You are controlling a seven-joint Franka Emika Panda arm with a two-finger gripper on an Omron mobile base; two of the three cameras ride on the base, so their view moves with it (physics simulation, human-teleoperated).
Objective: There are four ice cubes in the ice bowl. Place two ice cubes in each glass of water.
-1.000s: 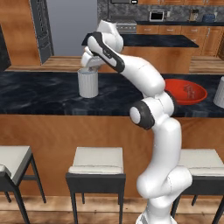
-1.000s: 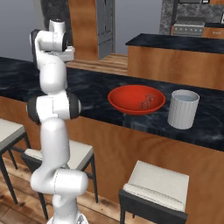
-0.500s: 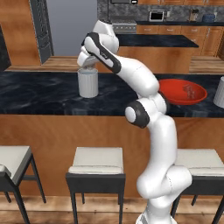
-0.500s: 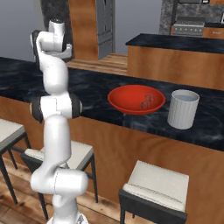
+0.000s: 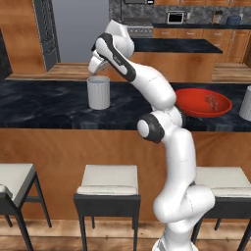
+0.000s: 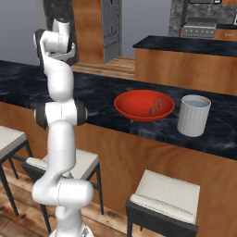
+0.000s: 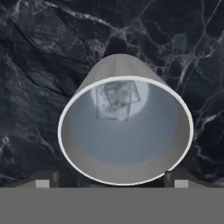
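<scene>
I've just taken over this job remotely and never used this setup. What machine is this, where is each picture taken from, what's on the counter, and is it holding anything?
It is a white robot arm on a mobile base. Two pictures come from cameras behind it, left and right; the third looks down from its hand. On the dark counter stand a red bowl with ice cubes and two ribbed glasses. The gripper hangs over the left glass, open and holding nothing; the hand view shows ice inside that glass. The other glass stands beside the bowl.

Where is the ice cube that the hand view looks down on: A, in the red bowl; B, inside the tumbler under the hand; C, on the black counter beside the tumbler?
B: the ice cube lies within the tumbler's white rim, directly below the hand.
</scene>
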